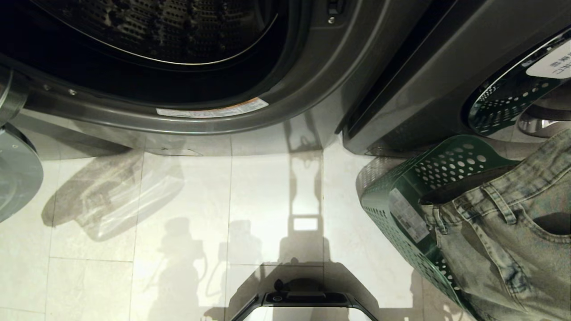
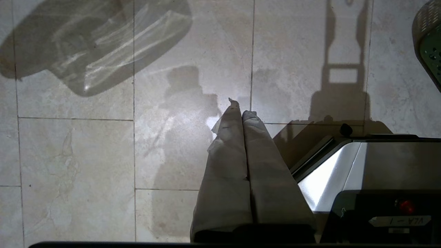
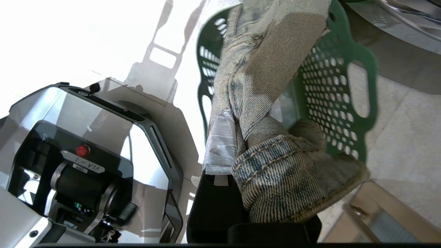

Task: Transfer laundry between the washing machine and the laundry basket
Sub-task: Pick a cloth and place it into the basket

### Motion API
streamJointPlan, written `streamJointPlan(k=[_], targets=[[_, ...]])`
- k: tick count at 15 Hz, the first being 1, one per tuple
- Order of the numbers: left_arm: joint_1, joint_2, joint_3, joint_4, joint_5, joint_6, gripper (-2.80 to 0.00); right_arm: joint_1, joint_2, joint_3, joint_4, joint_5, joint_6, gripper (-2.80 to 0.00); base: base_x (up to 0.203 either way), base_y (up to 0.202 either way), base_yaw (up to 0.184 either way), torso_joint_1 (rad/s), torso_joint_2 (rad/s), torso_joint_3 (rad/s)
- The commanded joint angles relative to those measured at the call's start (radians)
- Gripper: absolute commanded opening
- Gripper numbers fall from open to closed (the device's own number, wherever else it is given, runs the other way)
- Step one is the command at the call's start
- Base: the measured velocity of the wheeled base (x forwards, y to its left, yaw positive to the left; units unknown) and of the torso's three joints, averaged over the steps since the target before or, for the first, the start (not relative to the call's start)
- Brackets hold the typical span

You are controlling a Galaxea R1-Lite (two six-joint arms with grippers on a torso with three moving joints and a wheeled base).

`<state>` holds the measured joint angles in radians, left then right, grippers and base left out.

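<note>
1. Head view: the open drum of the washing machine (image 1: 147, 49) is seen at upper left, its door (image 1: 15, 165) swung aside at the left edge. The laundry basket (image 1: 401, 196) stands on the floor (image 1: 267, 200) at the right, in front of a neighbouring machine (image 1: 428, 76). The laundry (image 1: 504, 232), a faded denim garment, is seen over and in front of the basket, its length running down toward the lower right corner. Neither gripper is shown here. The drum lies up and to the left of the garment, across open floor, and that gap is judged to be what the coming move must cross.

2. Left wrist view: the left gripper (image 2: 242, 112) is seen with its fingers pressed together on nothing, pointing down at bare floor beside the robot's base (image 2: 344, 165). This arm looks parked and is well apart from the garment.

3. Right wrist view: the right gripper (image 3: 234, 137) is clamped nearly shut on a fold of the garment, one wrapped finger (image 3: 220, 141) showing beside the cloth and a stitched hem bunched over the other. The cloth stretches away from the fingers toward the basket. The right arm is therefore judged the working one.
</note>
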<state>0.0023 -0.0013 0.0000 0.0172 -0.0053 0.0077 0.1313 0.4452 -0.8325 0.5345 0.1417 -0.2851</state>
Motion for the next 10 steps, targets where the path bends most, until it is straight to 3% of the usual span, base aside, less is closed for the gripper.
streamJointPlan(k=[1,10], targets=[[0.001,-0.002,0.000,0.000,0.001,0.000,-2.80,0.001,-0.005,0.004,0.002,0.001,-0.002,-2.80,0.000,0.198,-0.003,0.003,0.01,0.000],[0.001,-0.002,0.000,0.001,0.001,0.002,-2.80,0.001,-0.028,0.050,0.004,-0.002,-0.002,-2.80,0.000,0.195,-0.002,0.003,0.00,0.001]])
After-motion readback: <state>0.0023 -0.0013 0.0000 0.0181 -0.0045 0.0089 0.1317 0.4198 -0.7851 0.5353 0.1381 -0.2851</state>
